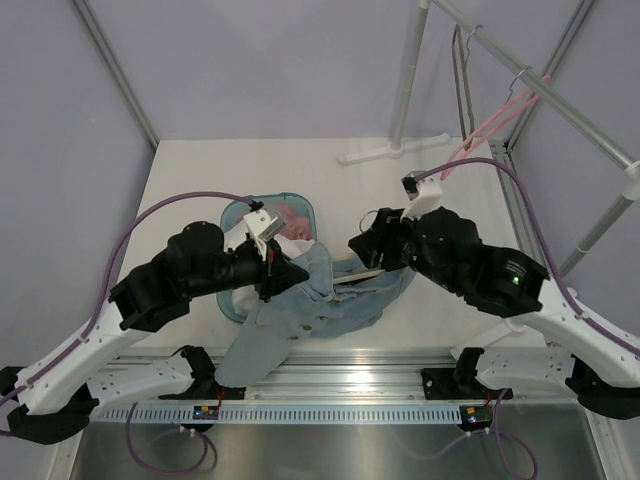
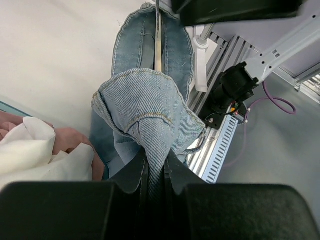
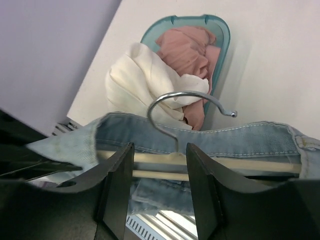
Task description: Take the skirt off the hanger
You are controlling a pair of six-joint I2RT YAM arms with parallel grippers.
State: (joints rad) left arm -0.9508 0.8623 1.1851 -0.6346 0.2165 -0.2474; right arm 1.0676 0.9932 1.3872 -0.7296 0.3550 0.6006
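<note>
A light blue denim skirt (image 1: 310,312) lies on the table in front of the arms, still on a pale wooden hanger (image 1: 352,281) with a metal hook (image 3: 180,97). My left gripper (image 1: 272,268) is shut on a bunched fold of the skirt (image 2: 145,100), lifted at its left end; the fold runs down between the closed fingers (image 2: 127,172). The hanger bar (image 2: 158,45) shows inside the denim beyond. My right gripper (image 1: 362,250) is open, and its fingers (image 3: 117,175) straddle the hanger's bar (image 3: 240,165) at the hook's neck without closing on it.
A teal basket (image 1: 236,213) holding pink and white clothes (image 1: 290,222) stands just behind the left gripper. A metal clothes rack with pink hangers (image 1: 490,125) rises at the back right. The aluminium base rail (image 1: 330,375) runs along the near edge.
</note>
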